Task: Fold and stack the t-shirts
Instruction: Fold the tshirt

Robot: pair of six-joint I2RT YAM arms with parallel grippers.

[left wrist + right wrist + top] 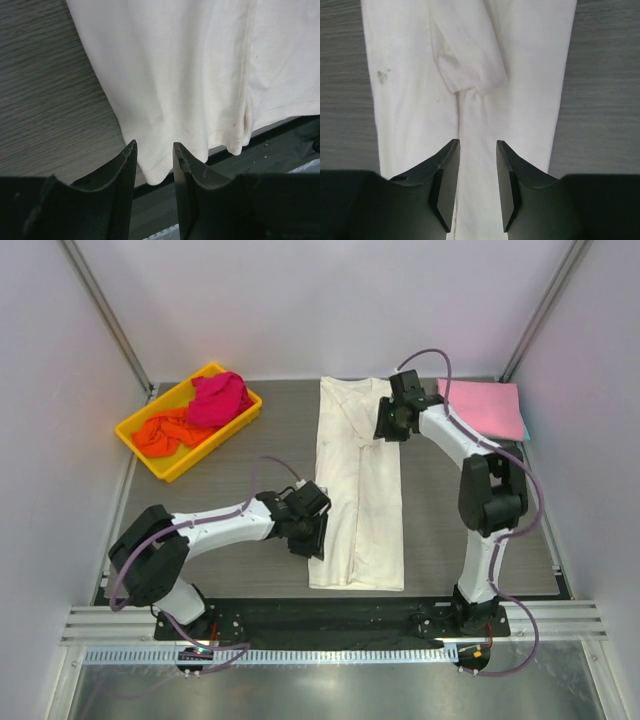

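two white-shelled arms, left arm (215, 525) and right arm (450, 435), chunky black joints and black bases, thin purple cable (262, 468) looping loose along each one, matte black fingers (445, 185) with curved backs and flat inner faces, pretty plain-looking

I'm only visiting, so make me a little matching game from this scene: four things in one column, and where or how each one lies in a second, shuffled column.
Things:
1. cream shirt
2. pink shirt
3. magenta shirt
4. tray

Places or states:
A. folded flat, far right corner
B. crumpled in the tray
C. far left, yellow
D. long narrow strip in the middle, between the two arms

Pairs: 1-D, 2-A, 3-B, 4-C
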